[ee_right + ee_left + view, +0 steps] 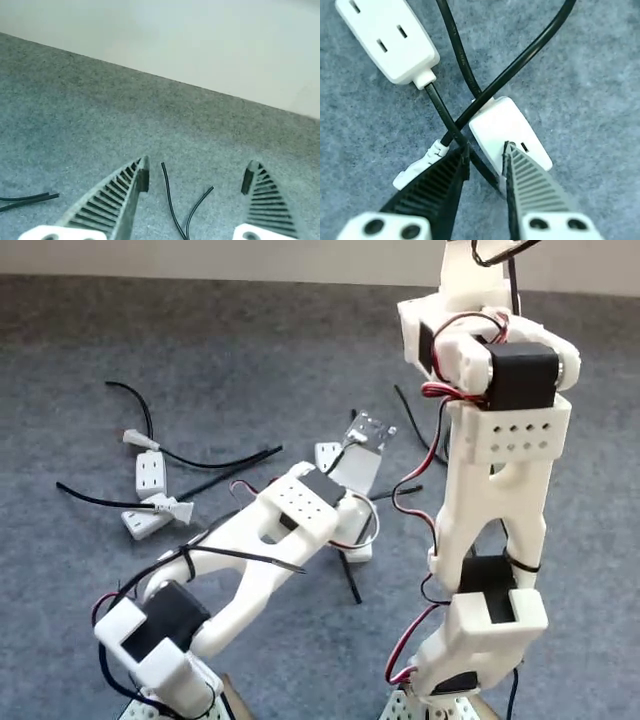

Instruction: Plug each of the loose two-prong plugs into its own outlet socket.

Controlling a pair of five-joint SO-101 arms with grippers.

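White left arm (250,560) low, tool (485,150) over socket (502,125)

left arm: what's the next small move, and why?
Probably shift the left claw sideways over the white plug before closing. The open claw straddles a black cable, with the plug outside the black finger and the grey finger tip at the outlet socket.

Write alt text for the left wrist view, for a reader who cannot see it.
The left gripper, fingers open, hangs over a white socket block where two black cords cross on grey carpet. A small white plug lies beside the dark finger, and a second socket block lies farther off.
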